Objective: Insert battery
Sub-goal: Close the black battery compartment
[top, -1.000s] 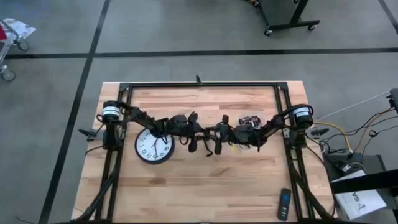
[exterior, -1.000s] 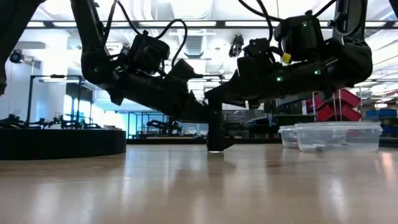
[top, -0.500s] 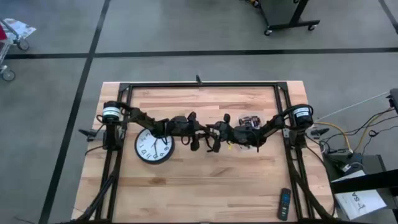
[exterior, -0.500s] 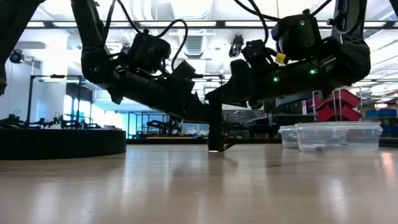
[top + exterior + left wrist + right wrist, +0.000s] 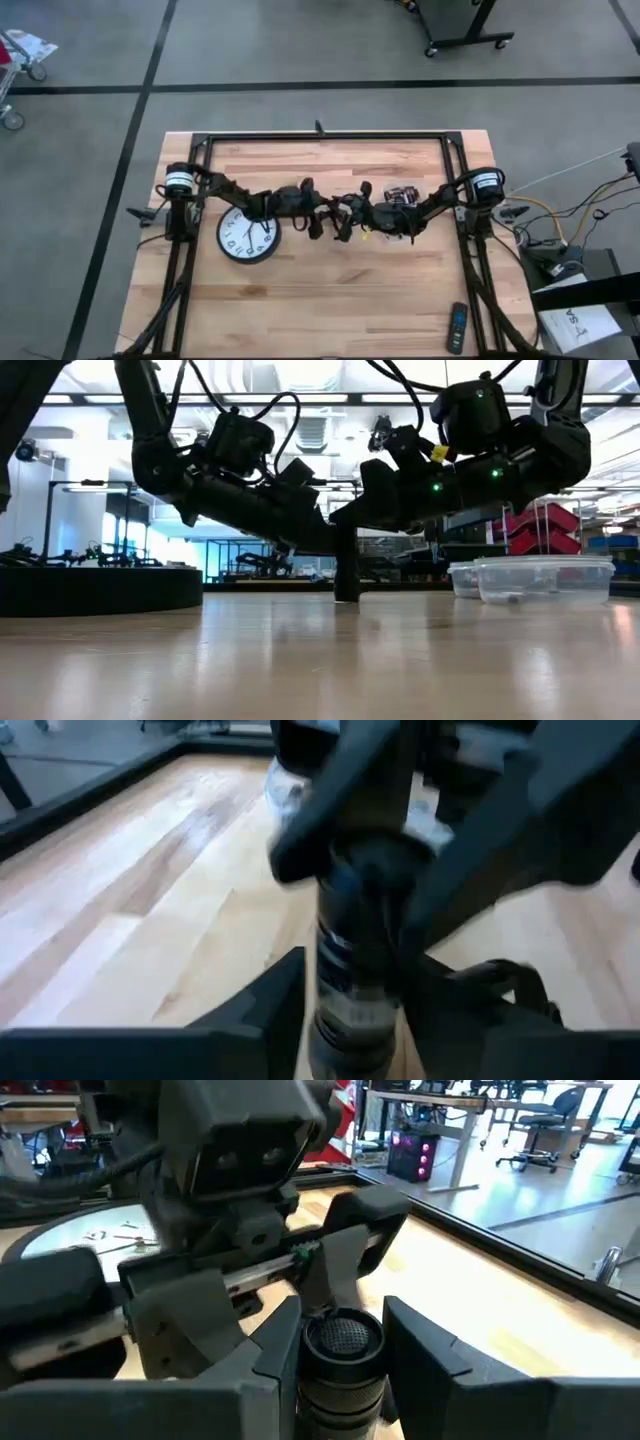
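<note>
A dark cylinder [image 5: 346, 572] with pale bands stands upright at mid-table, its lower end [image 5: 346, 598] on the wood. My left gripper [image 5: 322, 222] reaches it from the left and is shut on its lower part. My right gripper [image 5: 347, 215] comes from the right and is shut on its upper part. The right wrist view looks down on the cylinder's round meshed top [image 5: 343, 1335]. No separate battery shows; it is hidden or out of view. My left gripper pinches the cylinder's lower banded part [image 5: 345, 1010] between its two fingers [image 5: 268, 1012], coming level from the table's left, across the cylinder. The cylinder stands upright, foot on the table. My right gripper pinches the cylinder just below its top end [image 5: 340, 1380] between its two fingers [image 5: 285, 1345], slanting down from the table's right. The fingers lie across the upright cylinder.
A round white wall clock [image 5: 248, 236] lies face up left of the grippers, under the left arm. A clear lidded container [image 5: 404, 194] sits behind the right arm, also in the low view [image 5: 530, 578]. A remote control [image 5: 456, 328] lies at the near right corner.
Both grippers have shifted slightly toward the far edge, the right one also toward the left, keeping their hold. The cylinder has stayed upright with its foot at the table.
</note>
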Motion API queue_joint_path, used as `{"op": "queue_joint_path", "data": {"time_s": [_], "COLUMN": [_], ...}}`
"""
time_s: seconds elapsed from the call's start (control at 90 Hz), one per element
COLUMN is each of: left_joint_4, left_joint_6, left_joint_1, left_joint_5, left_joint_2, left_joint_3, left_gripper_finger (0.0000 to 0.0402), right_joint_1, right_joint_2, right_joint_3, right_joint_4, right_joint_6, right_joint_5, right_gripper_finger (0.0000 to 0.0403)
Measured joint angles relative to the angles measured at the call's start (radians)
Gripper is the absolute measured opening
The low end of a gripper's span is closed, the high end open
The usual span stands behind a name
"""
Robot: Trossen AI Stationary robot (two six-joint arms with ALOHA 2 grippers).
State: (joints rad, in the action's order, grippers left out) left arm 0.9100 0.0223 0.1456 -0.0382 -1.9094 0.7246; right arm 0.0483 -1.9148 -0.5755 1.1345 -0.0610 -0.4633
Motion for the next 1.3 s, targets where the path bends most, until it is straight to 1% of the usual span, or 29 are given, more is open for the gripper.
{"op": "queue_joint_path", "data": {"time_s": [0.078, 0.133, 0.278, 0.411, 0.544, 0.711, 0.867, 0.944, 1.022, 1.133, 1.3], "left_joint_4": [0.004, 0.005, 0.000, -0.019, -0.029, -0.056, -0.029, -0.025, -0.024, -0.027, -0.031], "left_joint_6": [-0.030, -0.046, -0.092, -0.185, -0.241, -0.294, -0.319, -0.332, -0.343, -0.346, -0.335], "left_joint_1": [0.012, 0.028, 0.104, 0.164, 0.180, 0.178, 0.180, 0.180, 0.183, 0.184, 0.184], "left_joint_5": [0.038, 0.087, 0.339, 0.523, 0.635, 0.675, 0.714, 0.719, 0.733, 0.758, 0.760], "left_joint_2": [0.010, 0.012, 0.008, 0.002, -0.003, -0.018, -0.024, -0.028, -0.041, -0.074, -0.104], "left_joint_3": [-0.007, -0.011, -0.011, -0.013, -0.013, -0.005, 0.001, 0.010, 0.025, 0.050, 0.067], "left_gripper_finger": [0.0185, 0.0200, 0.0226, 0.0231, 0.0222, 0.0201, 0.0173, 0.0163, 0.0159, 0.0158, 0.0158], "right_joint_1": [0.000, 0.001, -0.001, -0.016, -0.027, -0.039, -0.054, -0.060, -0.068, -0.069, -0.069], "right_joint_2": [0.000, 0.000, 0.001, 0.001, 0.001, 0.001, 0.001, 0.001, 0.000, 0.000, 0.000], "right_joint_3": [0.000, 0.000, 0.000, 0.000, 0.000, 0.000, 0.000, 0.000, 0.000, 0.000, 0.000], "right_joint_4": [0.000, 0.000, 0.001, 0.004, 0.006, 0.007, 0.014, 0.017, 0.019, 0.019, 0.019], "right_joint_6": [0.000, 0.000, -0.011, -0.015, -0.018, 0.002, 0.012, 0.012, 0.013, 0.012, 0.008], "right_joint_5": [0.015, 0.022, 0.065, 0.128, 0.187, 0.243, 0.306, 0.320, 0.341, 0.344, 0.344], "right_gripper_finger": [0.0091, 0.0091, 0.0091, 0.0091, 0.0091, 0.0091, 0.0091, 0.0091, 0.0091, 0.0091, 0.0091]}}
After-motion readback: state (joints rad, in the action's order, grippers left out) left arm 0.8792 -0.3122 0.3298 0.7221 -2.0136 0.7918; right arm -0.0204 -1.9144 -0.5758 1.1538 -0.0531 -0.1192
